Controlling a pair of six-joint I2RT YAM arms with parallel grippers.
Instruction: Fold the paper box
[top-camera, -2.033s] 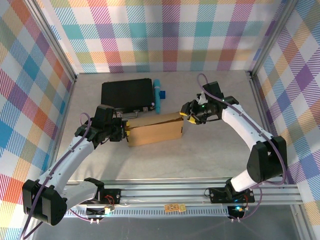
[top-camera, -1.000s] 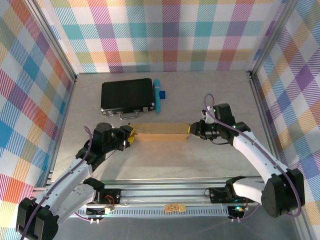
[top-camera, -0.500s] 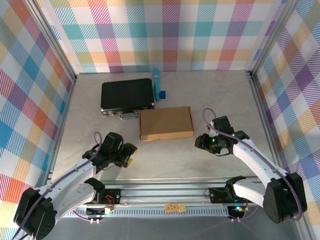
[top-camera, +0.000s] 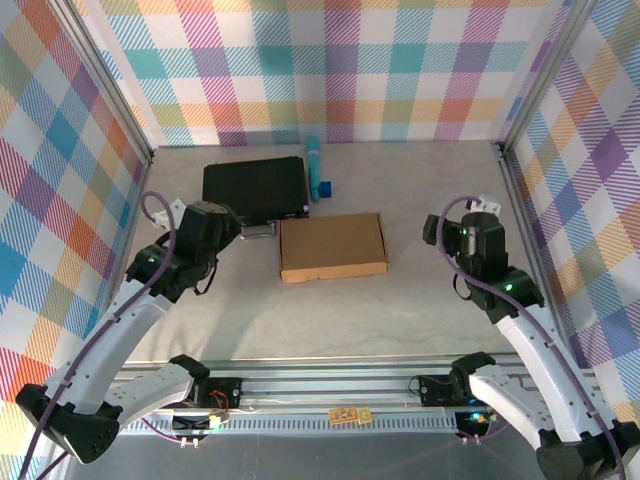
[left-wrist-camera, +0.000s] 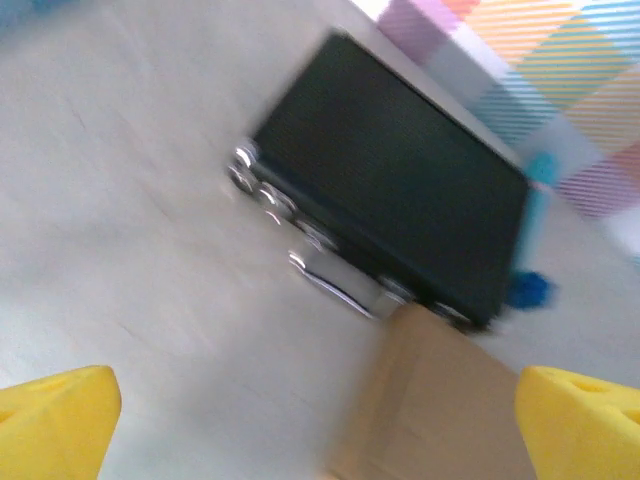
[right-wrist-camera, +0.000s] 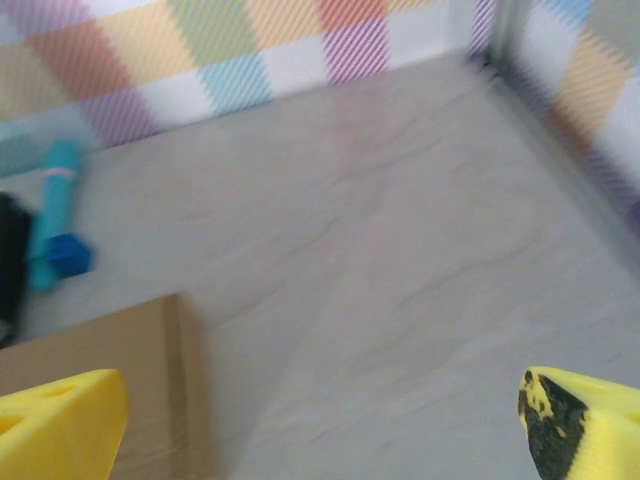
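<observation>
brown paper box (top-camera: 333, 247) flat beside black case (top-camera: 254, 186), teal tube (top-camera: 313, 168); left gripper (left-wrist-camera: 315, 425) and right gripper (right-wrist-camera: 325, 425) wide

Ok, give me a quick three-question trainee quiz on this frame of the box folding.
1. True or false: the paper box lies flat and closed on the table.
2. What lies just beyond the box's far left corner? A) black case B) mug C) sponge
3. Fill in: the left end effector and right end effector are both ____, holding nothing.
Key: 1 true; 2 A; 3 open.
</observation>
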